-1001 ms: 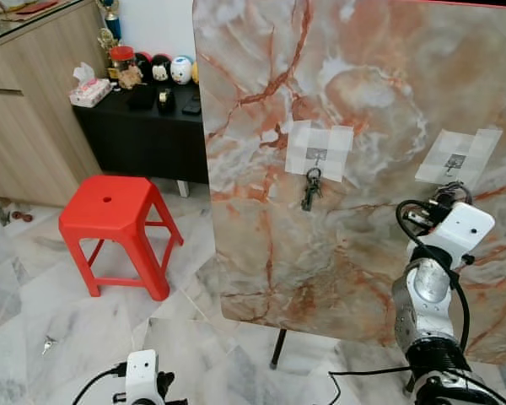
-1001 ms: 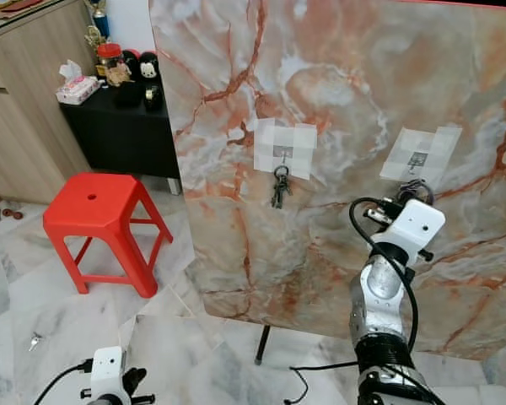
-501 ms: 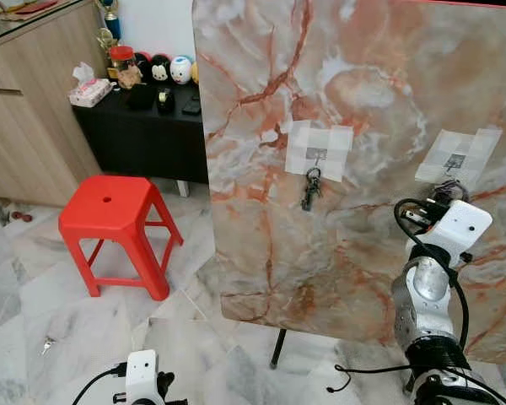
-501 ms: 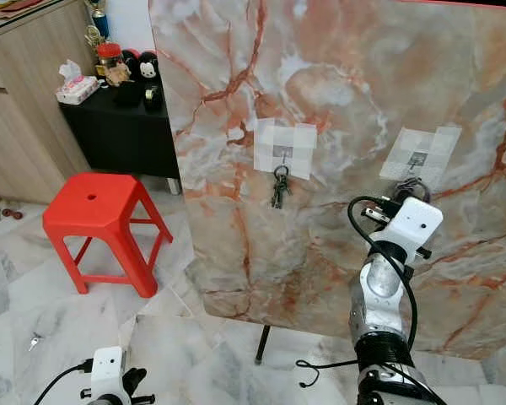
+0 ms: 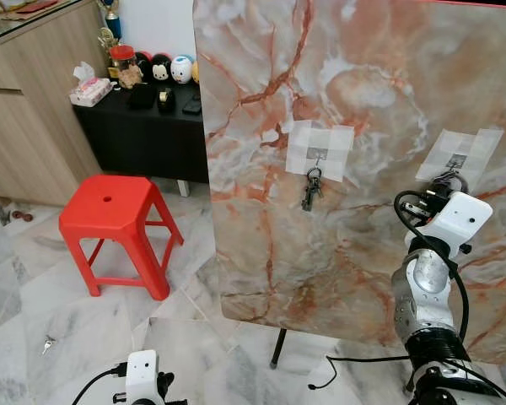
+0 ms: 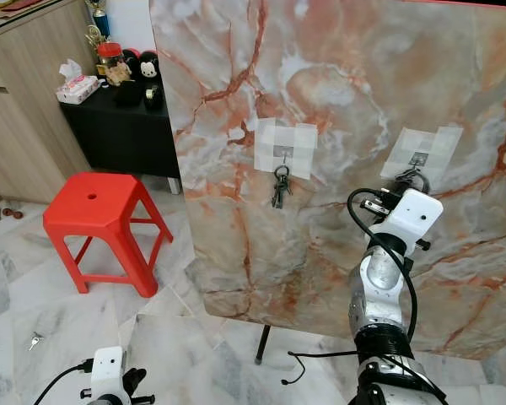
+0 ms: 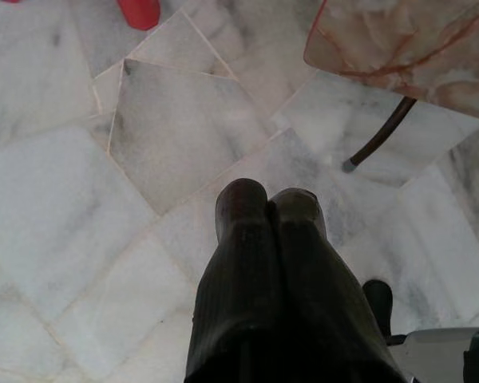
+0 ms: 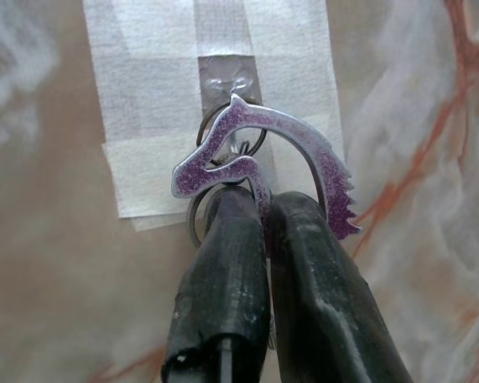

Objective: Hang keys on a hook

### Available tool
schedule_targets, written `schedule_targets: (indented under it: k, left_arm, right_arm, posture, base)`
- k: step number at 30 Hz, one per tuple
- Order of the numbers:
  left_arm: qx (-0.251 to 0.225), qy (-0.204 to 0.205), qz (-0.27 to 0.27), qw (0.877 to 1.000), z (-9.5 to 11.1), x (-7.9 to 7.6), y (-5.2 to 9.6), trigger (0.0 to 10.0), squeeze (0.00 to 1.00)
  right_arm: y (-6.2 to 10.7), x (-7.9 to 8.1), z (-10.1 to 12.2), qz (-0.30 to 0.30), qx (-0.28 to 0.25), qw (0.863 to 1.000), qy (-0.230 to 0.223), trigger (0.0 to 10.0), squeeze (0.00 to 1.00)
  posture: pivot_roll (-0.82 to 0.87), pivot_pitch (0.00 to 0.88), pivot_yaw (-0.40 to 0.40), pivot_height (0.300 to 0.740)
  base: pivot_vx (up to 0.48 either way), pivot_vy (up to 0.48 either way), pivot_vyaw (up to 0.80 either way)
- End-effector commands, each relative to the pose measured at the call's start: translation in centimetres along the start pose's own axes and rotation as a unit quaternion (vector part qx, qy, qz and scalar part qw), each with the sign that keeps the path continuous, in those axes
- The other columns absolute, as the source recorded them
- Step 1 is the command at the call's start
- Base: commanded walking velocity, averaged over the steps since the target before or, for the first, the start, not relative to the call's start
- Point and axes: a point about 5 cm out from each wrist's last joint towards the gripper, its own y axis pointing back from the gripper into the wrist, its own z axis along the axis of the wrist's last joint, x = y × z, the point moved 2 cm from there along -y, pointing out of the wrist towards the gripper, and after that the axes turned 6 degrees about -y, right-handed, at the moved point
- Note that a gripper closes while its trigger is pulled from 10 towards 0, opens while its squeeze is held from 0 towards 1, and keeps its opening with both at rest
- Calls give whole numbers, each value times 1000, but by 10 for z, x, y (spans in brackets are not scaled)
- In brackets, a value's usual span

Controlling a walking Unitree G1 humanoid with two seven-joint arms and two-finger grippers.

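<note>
We record a large upright panel of glossy marble-patterned board [image 5: 363, 101], cream veined with rust-orange, standing on thin dark legs over a pale marble-tiled floor [image 5: 67, 312].

Two small clear hooks are fixed to it under crosses of translucent white tape. The left hook [image 5: 318, 154] carries a dark metal bunch of keys [image 5: 309, 190] hanging free against the board.

At the right hook [image 8: 227, 76] we find the task's item — a flat, purple-glittered metal keychain shaped like a horse's head [image 8: 263, 163], with thin wire key rings [image 8: 223, 120] lying at the hook; whether a ring is seated over it we cannot tell.

The right gripper [image 8: 263, 211] has its two ribbed black rubber fingers pressed nearly together, pinching the keychain's lower edge.

The left gripper [image 7: 269, 209] hangs low over the floor tiles, its fingers closed against each other with nothing between them.

Beside the panel — a moulded red plastic stool [image 5: 118, 224], square-topped, and a black cabinet [image 5: 139, 139] bearing small figurines.
</note>
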Motion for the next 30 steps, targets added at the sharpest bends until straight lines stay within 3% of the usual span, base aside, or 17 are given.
schedule_targets:
  k: [1,30]
  left_arm:
    - [12,-3,-1,1000,-7,0,2,10000,0]
    - [8,-5,2,1000,-6,2,2,10000,0]
  right_arm:
    - [-6,0,5,-4,-5,1000,-4,10000,0]
    - [-10,7,0,30,22,999,0,10000,0]
  posture:
    - [107,42,-34,740]
    - [110,46,-33,740]
  base:
    - [0,0,0]
    - [0,0,0]
